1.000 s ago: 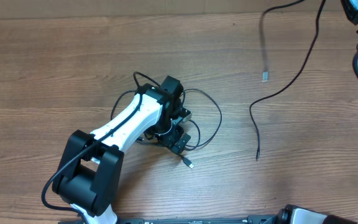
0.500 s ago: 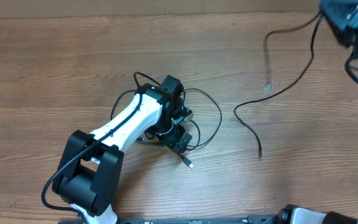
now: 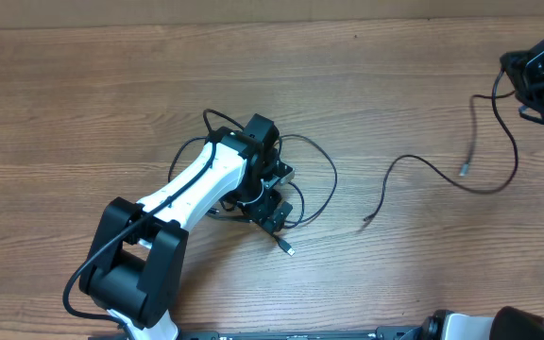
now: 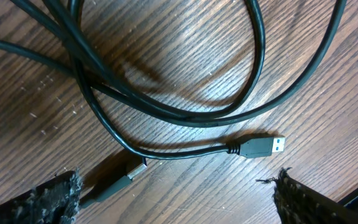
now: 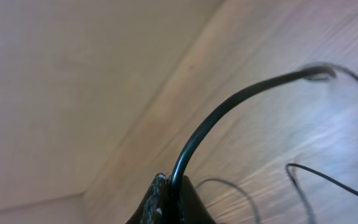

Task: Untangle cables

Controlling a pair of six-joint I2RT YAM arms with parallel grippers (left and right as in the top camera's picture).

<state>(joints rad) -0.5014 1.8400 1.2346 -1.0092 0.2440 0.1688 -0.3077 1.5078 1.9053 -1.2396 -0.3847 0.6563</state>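
Observation:
A tangle of thin black cables (image 3: 312, 179) lies mid-table under my left arm. My left gripper (image 3: 272, 210) hangs over it, open and holding nothing. In the left wrist view its fingers (image 4: 50, 198) flank bare wood, with cable loops (image 4: 166, 112), a USB plug (image 4: 263, 146) and a second plug (image 4: 129, 175) just ahead. My right gripper (image 3: 536, 71) at the far right is shut on one separate cable (image 3: 442, 175). That cable hangs down from the shut right gripper (image 5: 169, 196) as a black arc (image 5: 229, 106). Its plug end (image 3: 463, 170) dangles, and its tail (image 3: 366, 221) rests on the table.
The wooden table (image 3: 83, 104) carries only the cables. A loose USB plug (image 3: 289, 249) pokes out below the tangle. My left arm's black base (image 3: 126, 274) stands at the front left. The table's back edge (image 5: 166, 93) meets a pale surface.
My right gripper has come down from the top right corner with its cable. The cable's plug end and tail have shifted. The left arm has not moved.

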